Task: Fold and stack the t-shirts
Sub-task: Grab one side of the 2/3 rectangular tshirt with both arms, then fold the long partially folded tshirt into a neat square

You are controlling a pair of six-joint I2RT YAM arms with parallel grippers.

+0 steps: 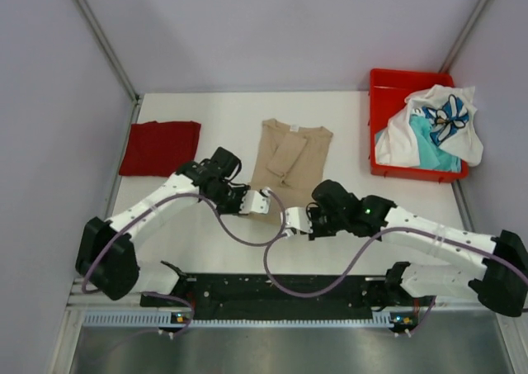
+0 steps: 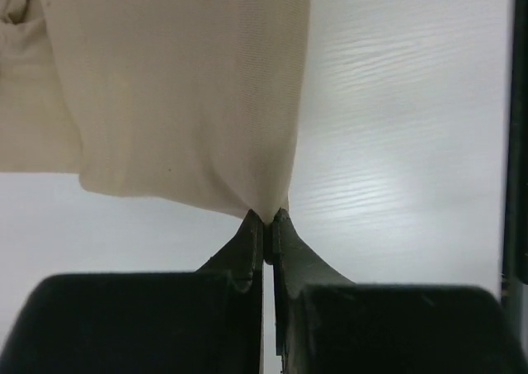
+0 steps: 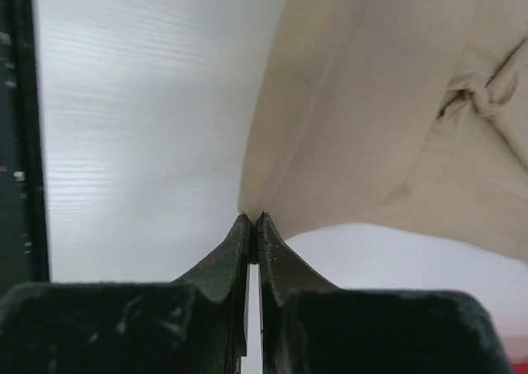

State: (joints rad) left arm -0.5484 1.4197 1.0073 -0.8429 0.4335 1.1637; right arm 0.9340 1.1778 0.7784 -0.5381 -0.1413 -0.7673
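Note:
The tan t-shirt [image 1: 290, 155] lies in the middle of the table with its near hem lifted, collar to the far side and sleeves folded in over its front. My left gripper [image 1: 262, 203] is shut on its near left hem corner; in the left wrist view the cloth [image 2: 181, 93] is pinched at the fingertips [image 2: 269, 217]. My right gripper [image 1: 299, 221] is shut on the near right hem corner, with the cloth [image 3: 371, 126] caught at its tips [image 3: 254, 219]. A dark red t-shirt [image 1: 161, 147] lies folded at the far left. A white t-shirt with blue print [image 1: 441, 118] and a teal one [image 1: 433, 147] sit bunched in the bin.
A red plastic bin [image 1: 388, 81] stands at the far right of the table. Grey walls close in the left, right and far sides. A black rail [image 1: 280, 291] with the arm bases runs along the near edge.

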